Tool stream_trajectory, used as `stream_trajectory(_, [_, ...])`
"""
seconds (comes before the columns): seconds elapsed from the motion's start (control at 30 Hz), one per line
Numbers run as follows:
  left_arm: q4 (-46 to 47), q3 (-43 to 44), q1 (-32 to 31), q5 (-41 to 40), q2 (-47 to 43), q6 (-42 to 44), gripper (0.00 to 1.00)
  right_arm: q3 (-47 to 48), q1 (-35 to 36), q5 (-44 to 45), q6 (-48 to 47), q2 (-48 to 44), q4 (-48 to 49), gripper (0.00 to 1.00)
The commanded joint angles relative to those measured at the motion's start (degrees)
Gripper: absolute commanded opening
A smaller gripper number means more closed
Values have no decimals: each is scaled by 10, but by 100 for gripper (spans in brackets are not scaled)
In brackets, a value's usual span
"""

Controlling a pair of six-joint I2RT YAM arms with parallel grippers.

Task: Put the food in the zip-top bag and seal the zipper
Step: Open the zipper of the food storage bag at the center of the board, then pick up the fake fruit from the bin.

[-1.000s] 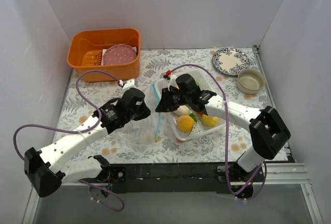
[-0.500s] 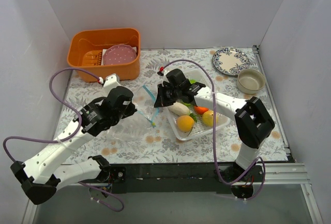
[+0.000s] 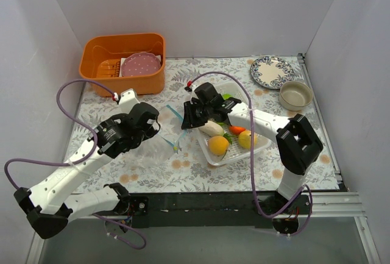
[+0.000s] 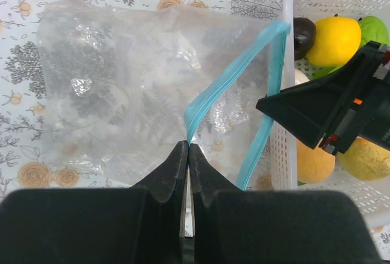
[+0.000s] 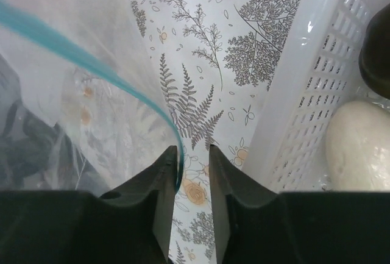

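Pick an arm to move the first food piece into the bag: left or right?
Right, probably. The left hand is shut on the zipper, holding open the mouth of the zip-top bag. The right hand has its jaws apart, right beside the basket where the food lies.

Bright all over, with soft, even light from above. Only faint grey shadows on the flowery surface (image 3: 201, 175), and plain white walls (image 3: 213, 14) with no glare. Sharp and clear in the top view, no blur. Little white shines on the crinkly zip-top bag (image 4: 122, 87) in the left wrist view. Dark and a bit fuzzy up close on the left end effector (image 4: 187, 149) and the right end effector (image 5: 194, 153). Milky and blurred through the bag at the left of the right wrist view, crisp on the leaf print behind, soft on the basket (image 5: 304, 93) and the pale food (image 5: 359, 148) at the right edge.
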Motion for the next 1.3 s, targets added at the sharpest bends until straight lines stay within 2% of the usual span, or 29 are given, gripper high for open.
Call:
stream_trajectory(0.0, [47,-15,-1,7,12,21,0,-10,1,7,-16,-76,42,42])
stream_trajectory(0.07, [61,-22,-1,10,11,23,0,-21,1,31,-18,-105,41,50])
stream_trajectory(0.13, [69,-28,-1,15,11,28,0,-29,1,52,-18,-125,40,52])
stream_trajectory(0.2, [79,-34,-1,22,11,31,0,-42,0,71,-18,-153,30,58])
stream_trajectory(0.27, [84,-40,-1,26,12,32,0,-57,0,103,-19,-183,20,59])
stream_trajectory(0.33, [85,-42,-1,28,13,34,0,-74,-2,138,-19,-204,3,67])
stream_trajectory(0.4, [93,-48,-1,34,14,38,0,-107,-4,167,-20,-239,-8,69])
stream_trajectory(0.5, [104,-56,-1,42,15,43,0,-139,-18,201,-24,-270,-42,70])
stream_trajectory(0.57, [111,-59,-1,45,15,43,0,-147,-37,208,-29,-273,-93,78])
stream_trajectory(0.67, [122,-71,-1,55,14,44,0,-173,-53,195,-38,-285,-119,89])
stream_trajectory(0.87, [134,-78,-1,60,21,45,0,-215,-59,165,-35,-299,-125,96])
stream_trajectory(1.03, [144,-80,-1,68,26,49,0,-217,-59,115,-48,-268,-137,96])
stream_trajectory(1.17, [147,-84,-1,72,24,47,0,-231,-59,62,-74,-256,-107,96])
stream_trajectory(1.27, [146,-83,-1,73,24,47,0,-238,-58,58,-76,-244,-94,96])
